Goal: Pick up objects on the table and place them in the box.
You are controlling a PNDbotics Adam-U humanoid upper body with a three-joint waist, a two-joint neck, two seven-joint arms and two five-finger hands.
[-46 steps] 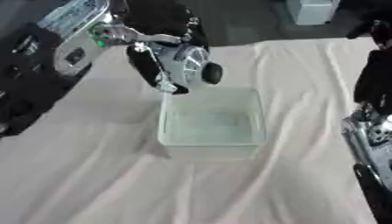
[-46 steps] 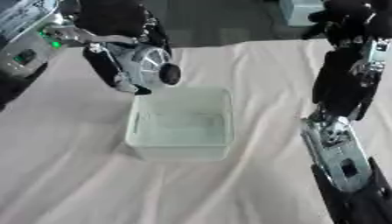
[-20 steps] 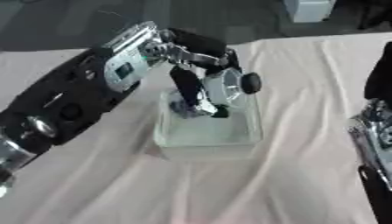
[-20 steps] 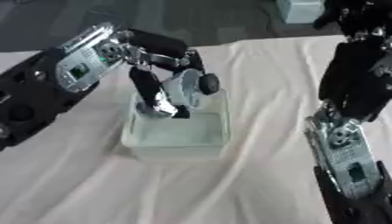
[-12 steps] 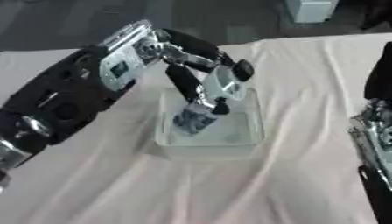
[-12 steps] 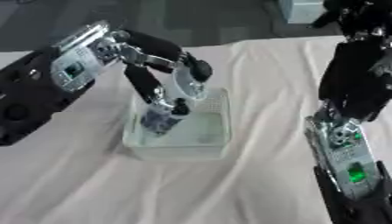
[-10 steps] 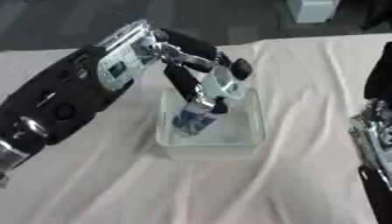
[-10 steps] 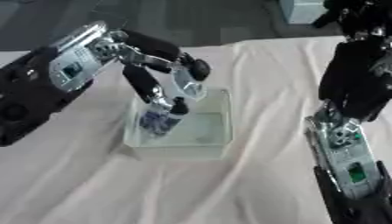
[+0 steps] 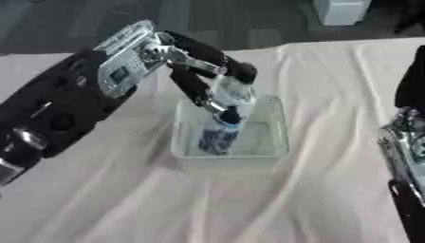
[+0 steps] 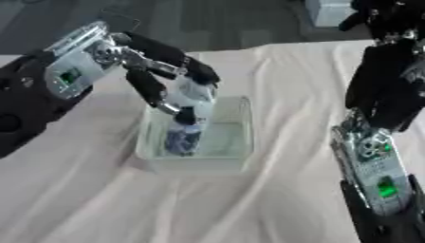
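A clear plastic box (image 9: 276,138) sits mid-table on the pale cloth. Inside it a small bottle (image 9: 218,136) stands nearly upright, with a bluish lower body and a dark cap. My left hand (image 9: 226,84) reaches in from the upper left and hovers over the box, its dark fingers curled round the bottle's top. My right hand (image 10: 388,29) is raised at the right edge of the right eye view with relaxed fingers pointing up, well away from the box, and holds nothing.
The pale wrinkled cloth (image 9: 207,199) covers the table, with bare cloth in front of the box and to its sides. A white container (image 9: 340,10) stands beyond the far edge. My right forearm (image 10: 375,180) fills the lower right.
My left hand has come down from above the box's far edge to just above the box, carrying the bottle, which now stands on the box floor. The right arm has stayed put.
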